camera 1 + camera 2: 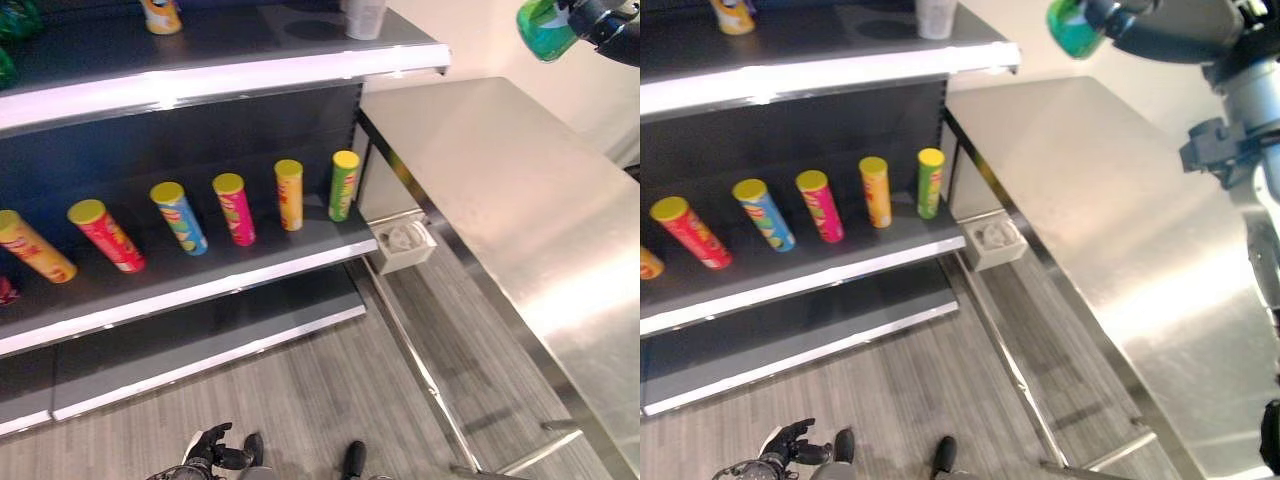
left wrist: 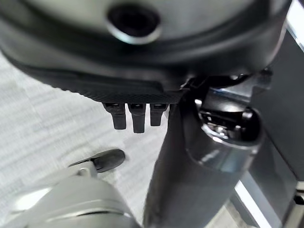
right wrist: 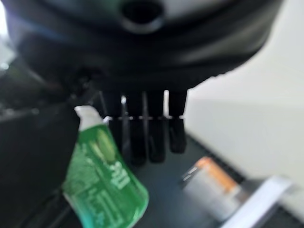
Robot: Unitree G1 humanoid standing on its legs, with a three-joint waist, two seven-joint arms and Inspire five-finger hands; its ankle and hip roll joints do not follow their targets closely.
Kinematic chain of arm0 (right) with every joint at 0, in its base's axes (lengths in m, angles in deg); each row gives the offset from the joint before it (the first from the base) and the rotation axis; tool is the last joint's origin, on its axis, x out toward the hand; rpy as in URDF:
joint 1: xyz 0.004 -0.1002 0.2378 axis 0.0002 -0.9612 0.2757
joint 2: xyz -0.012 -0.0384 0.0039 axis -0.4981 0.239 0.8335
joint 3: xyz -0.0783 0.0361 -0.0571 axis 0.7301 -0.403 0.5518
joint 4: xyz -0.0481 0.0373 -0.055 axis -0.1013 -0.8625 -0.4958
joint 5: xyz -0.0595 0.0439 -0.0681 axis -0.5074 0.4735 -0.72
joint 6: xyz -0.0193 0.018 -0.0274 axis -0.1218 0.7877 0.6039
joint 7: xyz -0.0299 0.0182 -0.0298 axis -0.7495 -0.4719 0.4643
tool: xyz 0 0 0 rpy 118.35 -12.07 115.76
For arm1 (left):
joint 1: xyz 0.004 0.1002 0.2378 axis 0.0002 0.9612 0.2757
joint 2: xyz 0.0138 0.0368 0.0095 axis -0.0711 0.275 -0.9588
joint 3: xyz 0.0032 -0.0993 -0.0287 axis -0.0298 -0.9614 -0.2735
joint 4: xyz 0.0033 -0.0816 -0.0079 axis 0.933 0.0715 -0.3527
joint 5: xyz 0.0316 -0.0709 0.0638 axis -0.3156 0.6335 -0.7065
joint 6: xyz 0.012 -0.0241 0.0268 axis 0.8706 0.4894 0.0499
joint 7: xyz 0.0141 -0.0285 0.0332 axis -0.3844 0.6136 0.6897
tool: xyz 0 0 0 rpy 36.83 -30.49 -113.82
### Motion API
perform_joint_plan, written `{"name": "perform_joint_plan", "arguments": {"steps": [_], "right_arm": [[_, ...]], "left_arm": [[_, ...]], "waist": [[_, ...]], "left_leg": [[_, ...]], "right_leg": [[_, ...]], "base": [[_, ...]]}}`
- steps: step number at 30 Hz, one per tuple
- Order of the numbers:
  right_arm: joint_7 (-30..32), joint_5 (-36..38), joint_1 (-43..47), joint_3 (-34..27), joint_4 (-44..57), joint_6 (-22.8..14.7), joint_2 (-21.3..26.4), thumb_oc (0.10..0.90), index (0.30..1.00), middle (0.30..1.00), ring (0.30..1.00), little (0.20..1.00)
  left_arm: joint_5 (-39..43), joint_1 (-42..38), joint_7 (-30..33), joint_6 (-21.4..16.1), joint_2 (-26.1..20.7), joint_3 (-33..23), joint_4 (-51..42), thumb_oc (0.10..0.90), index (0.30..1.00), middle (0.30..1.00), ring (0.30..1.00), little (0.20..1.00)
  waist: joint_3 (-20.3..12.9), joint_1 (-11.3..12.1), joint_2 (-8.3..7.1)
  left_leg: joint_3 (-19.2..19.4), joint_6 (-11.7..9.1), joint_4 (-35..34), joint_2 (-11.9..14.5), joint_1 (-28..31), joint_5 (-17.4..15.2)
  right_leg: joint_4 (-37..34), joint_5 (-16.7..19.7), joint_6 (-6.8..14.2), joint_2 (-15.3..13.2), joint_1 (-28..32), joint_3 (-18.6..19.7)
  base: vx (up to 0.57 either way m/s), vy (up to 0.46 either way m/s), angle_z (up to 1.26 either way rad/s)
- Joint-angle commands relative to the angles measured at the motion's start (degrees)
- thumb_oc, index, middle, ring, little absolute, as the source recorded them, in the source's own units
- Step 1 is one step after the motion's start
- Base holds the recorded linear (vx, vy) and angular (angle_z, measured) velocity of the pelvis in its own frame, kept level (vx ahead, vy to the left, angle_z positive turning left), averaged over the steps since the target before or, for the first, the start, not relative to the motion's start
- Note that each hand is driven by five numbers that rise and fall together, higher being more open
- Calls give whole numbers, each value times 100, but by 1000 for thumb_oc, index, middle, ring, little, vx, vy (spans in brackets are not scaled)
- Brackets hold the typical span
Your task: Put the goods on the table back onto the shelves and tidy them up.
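My right hand (image 1: 606, 20) is raised high at the far right, beyond the top shelf's end, shut on a green pouch (image 1: 545, 29) with a white cap. In the right wrist view the pouch (image 3: 102, 183) sits pinched between thumb and fingers (image 3: 152, 135), above the dark top shelf. The steel table (image 1: 500, 180) lies bare on the right. My left hand (image 1: 205, 450) hangs low near the floor, fingers (image 2: 135, 116) relaxed and holding nothing.
Several crisp tubes stand in a row on the middle shelf (image 1: 200, 290), from an orange one (image 1: 35, 248) to a green one (image 1: 343, 185). The top shelf (image 1: 230, 75) holds an orange can (image 1: 162, 15) and a pale cup (image 1: 365, 18). A small white box (image 1: 403, 243) sits under the table's corner.
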Motion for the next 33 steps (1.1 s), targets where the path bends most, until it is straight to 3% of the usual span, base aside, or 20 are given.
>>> {"name": "perform_joint_plan", "arguments": {"steps": [1,2,7,8,11,12,13,15,21,33], "right_arm": [[89,545,683,46,-237,-398,-14,400,300,300,300,300],[83,564,1149,460,-300,-372,-133,400,300,300,300,300],[104,481,1831,1163,-585,-292,-203,400,300,300,300,300],[168,324,2024,1382,-644,-248,-241,400,300,300,300,300],[192,230,2456,1784,-658,-197,-356,400,300,300,300,300],[166,284,2727,2089,-734,-176,-336,400,300,300,300,300],[146,360,3013,2408,-917,-187,-247,400,300,300,300,300],[109,358,3226,2621,-1146,-100,-263,400,300,300,300,300],[-66,312,3631,3293,-1491,32,-520,400,300,300,300,300],[-11,36,3987,3539,-3043,359,-1143,400,300,300,300,300]], "left_arm": [[-202,150,0,-95,-498,206,159,800,900,900,900,900],[-178,125,45,-111,-565,198,178,800,900,900,900,900],[-126,120,89,-130,-604,168,189,800,900,900,900,900],[-71,105,108,-125,-630,154,194,800,900,900,900,900],[16,66,153,-136,-676,103,159,800,900,900,900,900],[57,-43,158,-153,-803,129,176,800,900,900,900,900],[152,-134,150,-164,-895,133,160,800,900,900,900,900],[286,-141,178,-180,-888,45,141,800,900,900,900,900],[465,19,183,-165,-639,60,178,800,900,900,900,900],[767,203,207,-142,-472,63,350,800,900,900,900,900]], "waist": [[-534,-16,-404],[-560,76,-365],[-561,166,-357],[-535,206,-355],[-443,223,-319],[-364,189,-304],[-353,166,-362],[-340,188,-461],[-575,326,-582],[-646,666,-702]], "left_leg": [[-119,-129,-15,-164,-74,-144],[-206,0,-7,-400,-42,-251],[-243,184,63,-732,-76,-394],[-245,278,71,-867,-53,-457],[-220,404,28,-1044,0,-488],[-351,395,-15,-1029,21,-475],[-518,368,-14,-1063,-26,-440],[-679,303,0,-1052,-48,-413],[-897,184,-15,-854,27,-415],[-1180,156,-15,-835,38,-417]], "right_leg": [[265,-691,567,-111,151,268],[289,-625,652,-304,117,338],[489,-563,769,-639,1,471],[761,-516,821,-843,-93,514],[1296,-325,868,-1083,-374,620],[1358,-394,795,-838,-573,980],[852,-395,804,-494,-710,1439],[579,-325,818,-393,-569,1581],[196,-389,740,-309,-85,1307],[138,-510,688,-356,183,908]], "base": [[0,294,14],[-4,234,9],[0,234,3],[5,231,-2],[-20,214,-4],[14,120,-10],[60,-38,4],[74,-136,58],[106,-127,60],[45,-32,18]]}}
